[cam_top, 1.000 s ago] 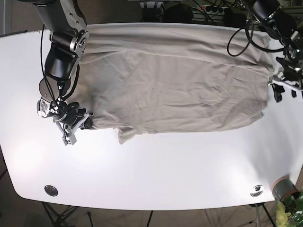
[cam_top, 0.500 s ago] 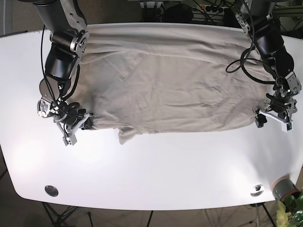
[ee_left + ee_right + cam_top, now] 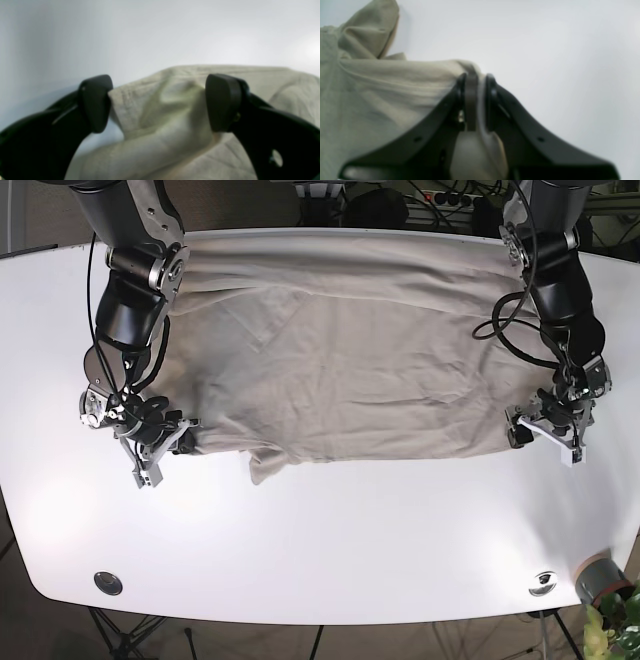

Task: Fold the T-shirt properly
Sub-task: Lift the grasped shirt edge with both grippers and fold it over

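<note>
A beige T-shirt (image 3: pixel 350 350) lies spread across the far half of the white table (image 3: pixel 330 540), its top edge running along the table's far rim and its near hem roughly across the middle, with a small flap of cloth poking toward the near side a little left of centre. From the base view, the right gripper (image 3: pixel 160 442) sits at the shirt's near left corner, low against the tabletop, and its wrist camera shows the two dark jaws drawn nearly together with a thin fold of the fabric pinched between them, the cloth draping away to the left of that view in soft ridges. Over at the shirt's near right corner the left gripper (image 3: pixel 545 430) is also down at table level; its jaws stand wide apart, and through its own camera a bunched, upturned corner of the shirt sits in the gap between the two black pads (image 3: pixel 96 102), touching or nearly touching the left-hand one, not squeezed. The fabric across the middle is creased with shallow wrinkles. The sleeve on the left side is tucked in near the right arm's upper links. On the table's near edge there are two small round fittings (image 3: pixel 108 582), one toward each corner, and a bit of green plant (image 3: pixel 615 630) shows just off the near right corner.
</note>
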Available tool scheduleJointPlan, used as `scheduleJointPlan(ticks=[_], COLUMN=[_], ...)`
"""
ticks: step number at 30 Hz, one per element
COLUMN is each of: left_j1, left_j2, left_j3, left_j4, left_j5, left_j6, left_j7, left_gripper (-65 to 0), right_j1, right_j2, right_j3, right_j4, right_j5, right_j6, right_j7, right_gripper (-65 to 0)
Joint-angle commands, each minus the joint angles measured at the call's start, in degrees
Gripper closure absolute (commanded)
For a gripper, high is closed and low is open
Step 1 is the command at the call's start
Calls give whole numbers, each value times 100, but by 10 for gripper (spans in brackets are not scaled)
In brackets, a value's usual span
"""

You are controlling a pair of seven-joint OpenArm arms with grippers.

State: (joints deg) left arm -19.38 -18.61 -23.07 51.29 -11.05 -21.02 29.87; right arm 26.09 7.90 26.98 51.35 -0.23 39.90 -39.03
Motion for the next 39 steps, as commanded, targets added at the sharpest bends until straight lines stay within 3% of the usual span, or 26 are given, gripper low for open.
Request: scheduleJointPlan(ticks=[1,10,12,19,25,32,39], left_j1=[-54,140,193,201,201,263,342], left_j2=[-200,-209,-209,-200,-227,-200,-192], left_j3=[17,17,8,34,-1,17,-9], left_j4=[54,54,54,54,520,1522,2032], left_j5=[-51,-51,-51,-51,-78,-78,-78], left_j6=[-22,-22,-22,-13,-22,-30,-487], left_j7=[-64,-64,-81,-354,-354,-336,-327], left_gripper=[-521,-506,-418,0,0,0,0], right_j1=[68,-2,-2,-2,-2,-143,-231], right_j2=[58,58,58,58,58,58,58], right_j3=[14,23,23,23,23,14,31], right_j4=[91,91,91,91,135,1023,1955], right_j5=[27,36,36,45,45,45,54], right_j6=[10,10,10,10,10,10,10], right_j7=[74,83,83,83,83,30,-664], right_gripper=[-32,-32,-32,-30,-29,-29,-27])
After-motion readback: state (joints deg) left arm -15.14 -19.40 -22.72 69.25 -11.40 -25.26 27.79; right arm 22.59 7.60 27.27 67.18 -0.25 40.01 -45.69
